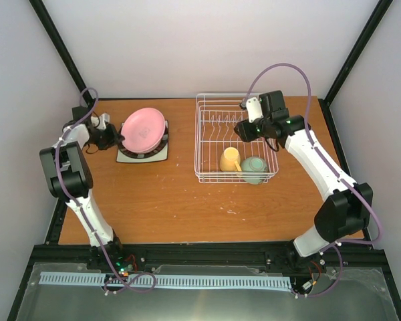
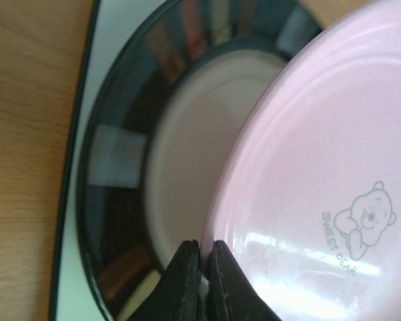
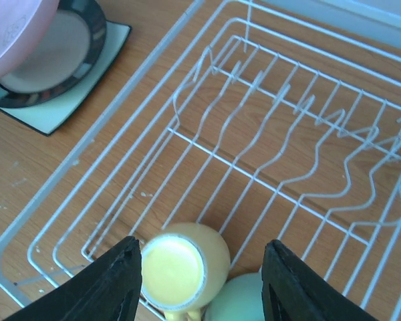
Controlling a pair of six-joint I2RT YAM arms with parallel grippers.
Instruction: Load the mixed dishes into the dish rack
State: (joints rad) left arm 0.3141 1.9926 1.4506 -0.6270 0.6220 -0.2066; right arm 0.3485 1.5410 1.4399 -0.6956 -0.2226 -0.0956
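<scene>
The left fingers (image 2: 187, 277) are clenching the pink plate (image 2: 321, 167) at its 8 o'clock rim, tilting it over the black-rimmed plate (image 2: 120, 200) on the square plate (image 2: 70, 267). The right fingers (image 3: 110, 287) are hanging released above the dish rack (image 3: 267, 167). The yellow mug (image 3: 180, 264) is showing between them, with the green bowl (image 3: 237, 301) at its 4 o'clock.

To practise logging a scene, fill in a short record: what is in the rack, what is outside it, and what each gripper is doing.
In rack: mug, bowl
Plate prongs: no plates
Outside rack: pink plate over black-rimmed plate, on square plate
Left gripper: shut on pink plate's rim
Right gripper: open, above mug
</scene>
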